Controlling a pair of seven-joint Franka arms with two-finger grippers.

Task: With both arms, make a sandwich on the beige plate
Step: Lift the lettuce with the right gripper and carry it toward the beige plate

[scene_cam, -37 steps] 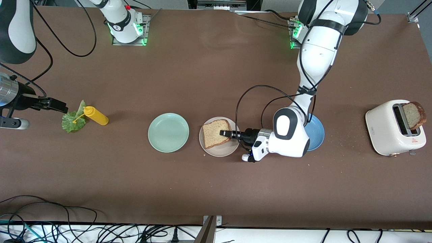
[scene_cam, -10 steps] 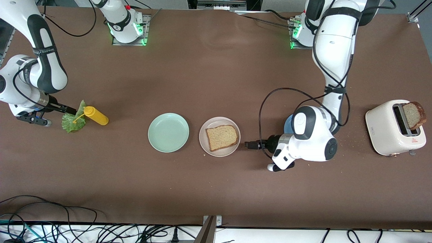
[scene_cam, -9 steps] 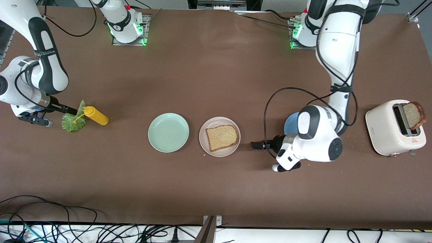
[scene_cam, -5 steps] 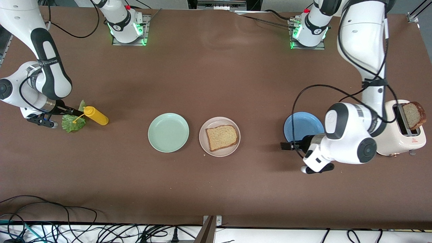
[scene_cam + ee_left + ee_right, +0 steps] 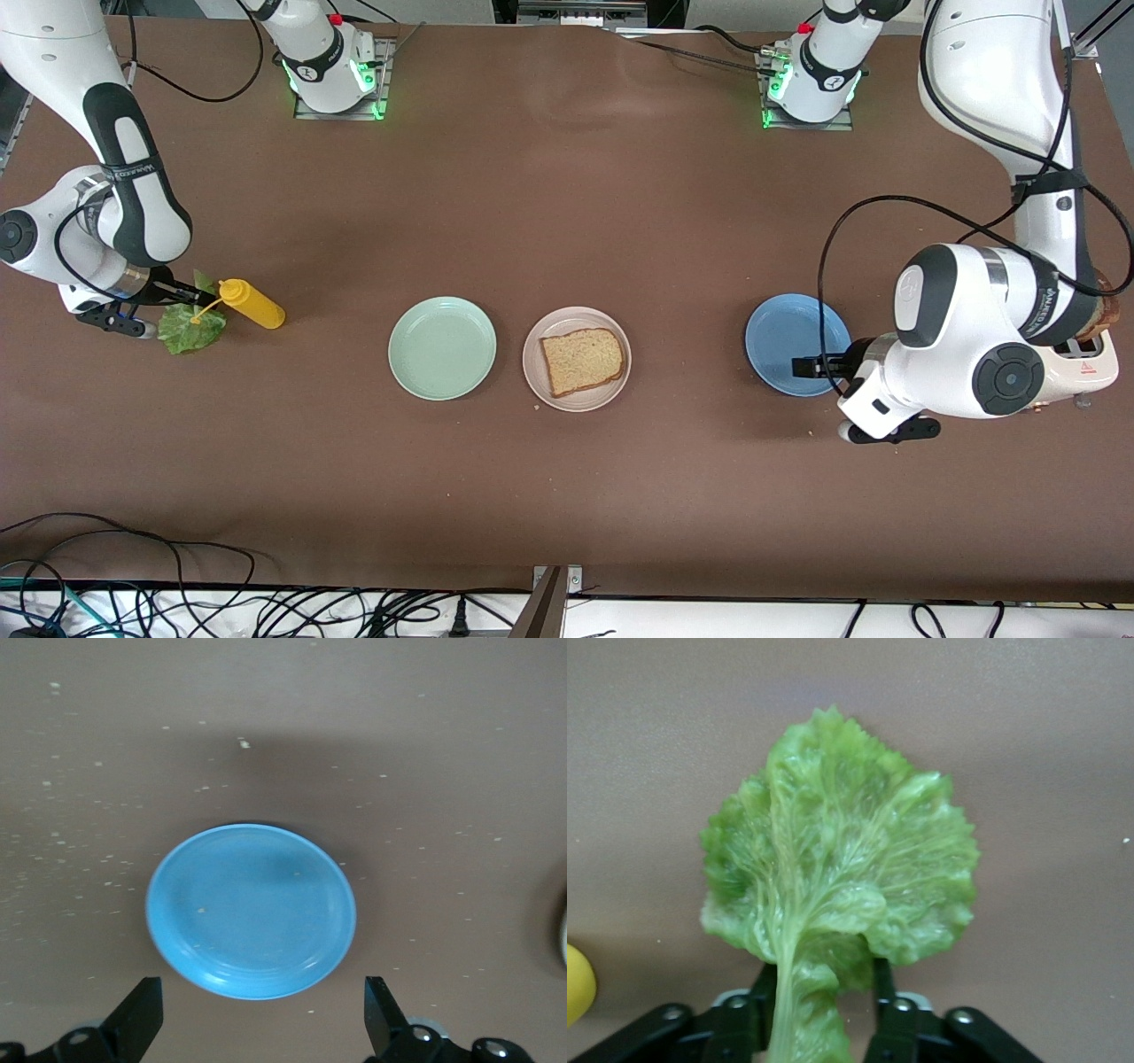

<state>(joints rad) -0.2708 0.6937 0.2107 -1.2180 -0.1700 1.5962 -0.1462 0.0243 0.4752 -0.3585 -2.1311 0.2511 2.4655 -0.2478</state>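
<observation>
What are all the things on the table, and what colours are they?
Beige plate: one, pinkish-beige, mid-table.
Bread: two brown slices, one lying on the beige plate, one in the toaster.
Green plate: one, mint green, beside the beige plate toward the right arm's end.
Blue plate: one, blue, toward the left arm's end.
Lettuce: one green leaf, at the right arm's end.
Bottle: one, yellow, lying beside the lettuce.
Toaster: one, white, mostly hidden by the left arm.
Table: one, brown.
Cables: several, black, along the table edge nearest the camera.
Left end effector: black, open, over the blue plate.
Right end effector: black, closing on the lettuce stem.
</observation>
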